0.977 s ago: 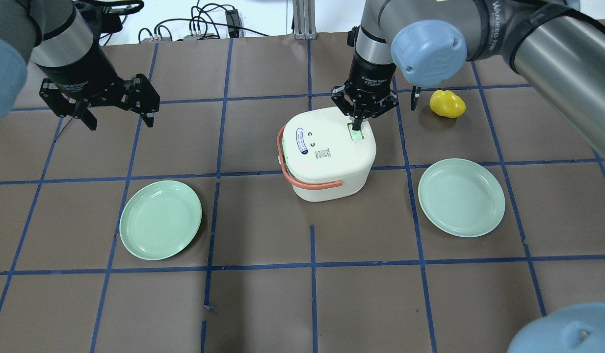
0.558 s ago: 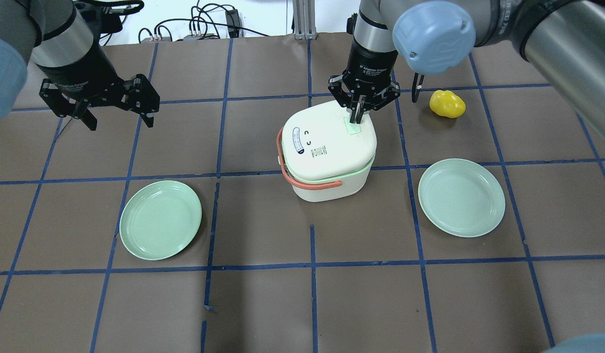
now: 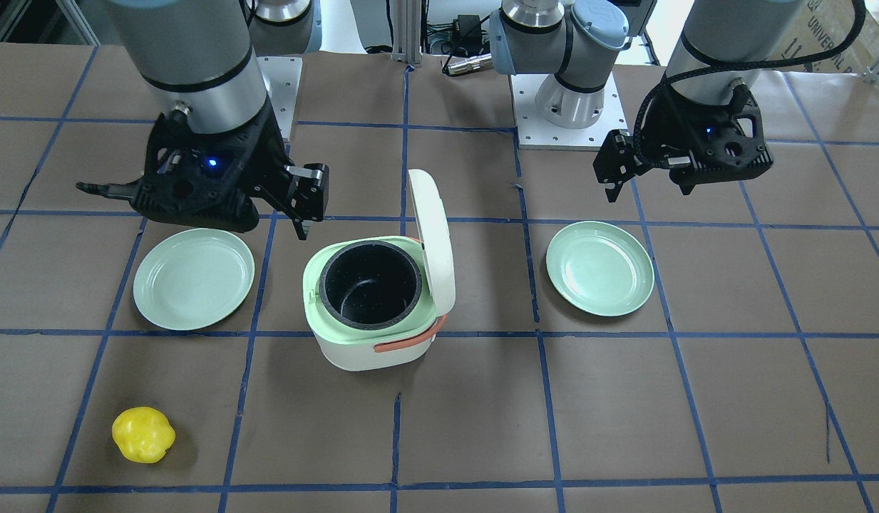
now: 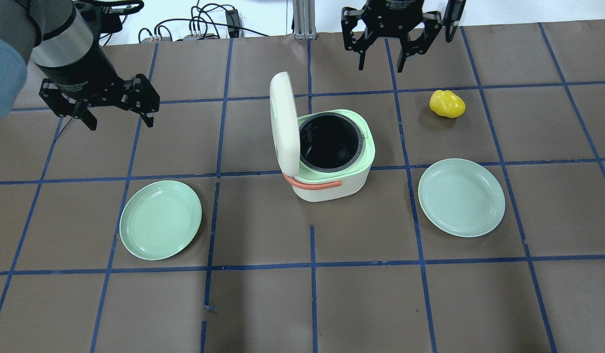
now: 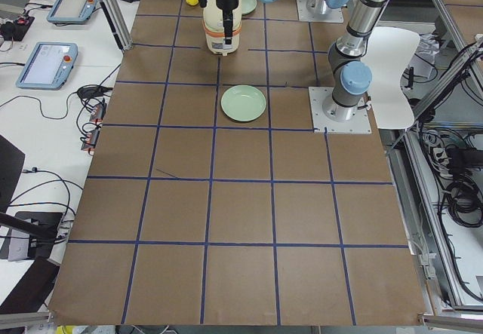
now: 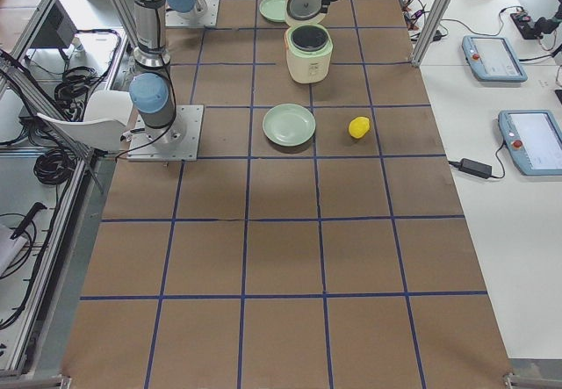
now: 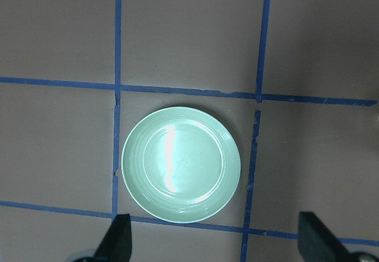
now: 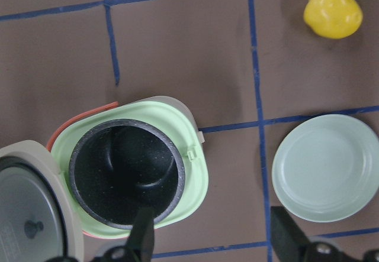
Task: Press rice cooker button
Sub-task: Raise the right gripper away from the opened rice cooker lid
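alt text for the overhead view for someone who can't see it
A white rice cooker stands mid-table with its lid swung open, showing an empty dark pot. The left plate and right plate, both green, flank it, with a yellow toy beyond the right one. The left pincer and right pincer hover open, away from the cooker.

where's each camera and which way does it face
Front-facing: across the table, facing the robot; both arms, both bases.
Overhead: behind the robot, looking forward and down; left gripper, right gripper.
Exterior left: table's left end, looking along it; both arms show.
Exterior right: opposite end, likewise.
Left wrist: straight down on a plate; own fingertips.
Right wrist: down into the open rice cooker; own fingertips.
Shared: overhead and right wrist both show the yellow pepper.
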